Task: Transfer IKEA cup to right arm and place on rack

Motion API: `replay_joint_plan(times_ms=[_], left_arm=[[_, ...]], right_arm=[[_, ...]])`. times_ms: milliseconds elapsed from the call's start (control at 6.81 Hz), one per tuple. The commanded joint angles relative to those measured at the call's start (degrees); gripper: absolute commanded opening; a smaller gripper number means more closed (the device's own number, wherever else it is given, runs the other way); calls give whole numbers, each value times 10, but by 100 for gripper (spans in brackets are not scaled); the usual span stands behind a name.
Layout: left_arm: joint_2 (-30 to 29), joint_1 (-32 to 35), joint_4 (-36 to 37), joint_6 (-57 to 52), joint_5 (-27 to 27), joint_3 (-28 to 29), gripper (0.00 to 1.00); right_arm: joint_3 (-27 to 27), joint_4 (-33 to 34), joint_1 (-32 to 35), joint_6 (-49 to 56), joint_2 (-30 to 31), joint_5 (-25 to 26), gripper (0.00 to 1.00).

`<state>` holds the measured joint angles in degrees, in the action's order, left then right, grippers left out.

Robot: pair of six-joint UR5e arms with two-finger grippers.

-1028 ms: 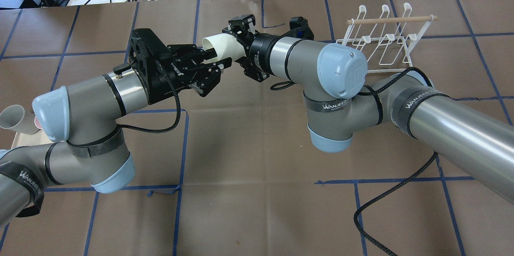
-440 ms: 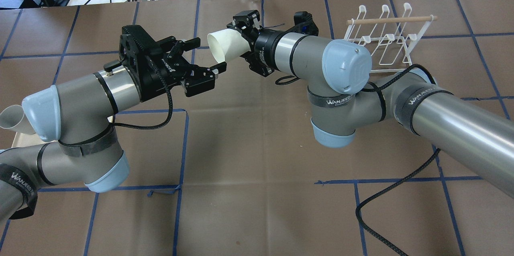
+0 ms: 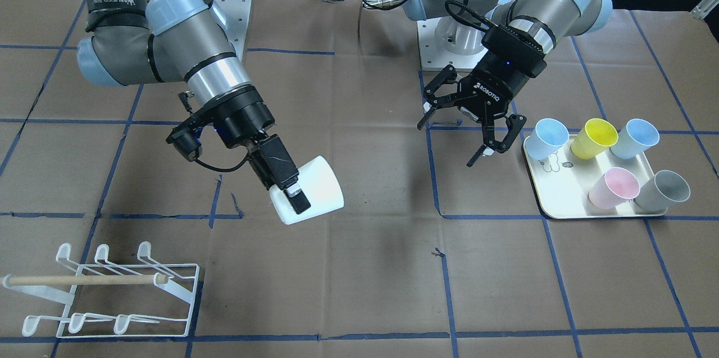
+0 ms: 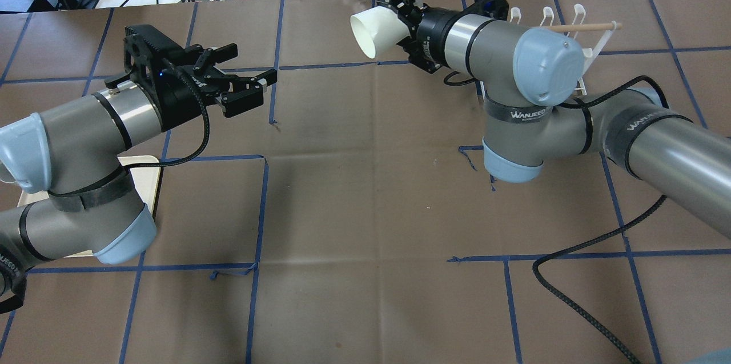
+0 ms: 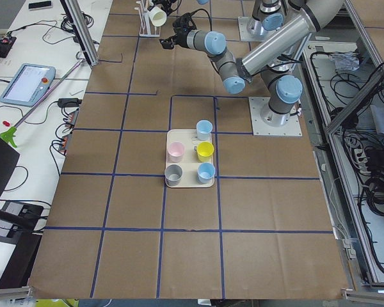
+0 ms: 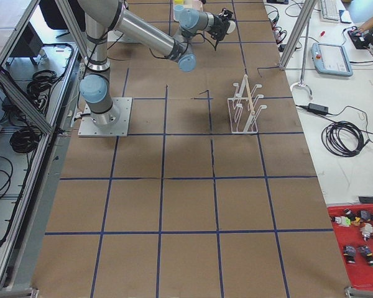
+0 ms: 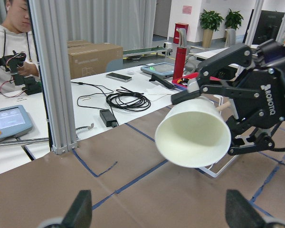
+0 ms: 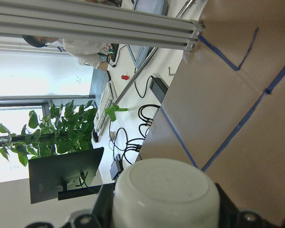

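My right gripper [image 4: 401, 20] is shut on the base of a white cup [image 4: 372, 31] and holds it tilted in the air, mouth toward the left arm. In the front view the cup [image 3: 320, 185] hangs in the right gripper [image 3: 292, 194] above the table, up and right of the white wire rack [image 3: 101, 290]. In the overhead view the rack [image 4: 588, 27] is partly hidden behind the right arm. My left gripper [image 4: 252, 64] is open and empty, well apart from the cup. The left wrist view shows the cup's mouth [image 7: 194, 135]; the right wrist view shows its base [image 8: 166, 194].
A cream tray [image 3: 561, 198] stands below and beside the left gripper [image 3: 458, 141], holding several cups: two blue, a yellow [image 3: 595, 137], a pink [image 3: 615, 186] and a grey [image 3: 665, 189]. A black cable [image 4: 577, 272] trails over the table by the right arm.
My left gripper has pulled back to the left, open and off the cup. My right gripper has carried the cup right and farther away, toward the rack.
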<state>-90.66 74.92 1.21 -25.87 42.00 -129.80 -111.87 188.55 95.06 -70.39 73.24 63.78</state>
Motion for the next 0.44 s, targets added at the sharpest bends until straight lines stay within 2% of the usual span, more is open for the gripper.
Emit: replay_joint_plan(times_ms=[0,147,294], left_arm=[[10,4,-141,1,182,66,100],[14,24,-267,23,252,124,100],[11,64,-420,133,340,207,100]], right_arm=[[-1,2,-59,188,0,9,13],[-1,2,-79,287,0,73,13],[-2,2,-92,393,-1,129,13]])
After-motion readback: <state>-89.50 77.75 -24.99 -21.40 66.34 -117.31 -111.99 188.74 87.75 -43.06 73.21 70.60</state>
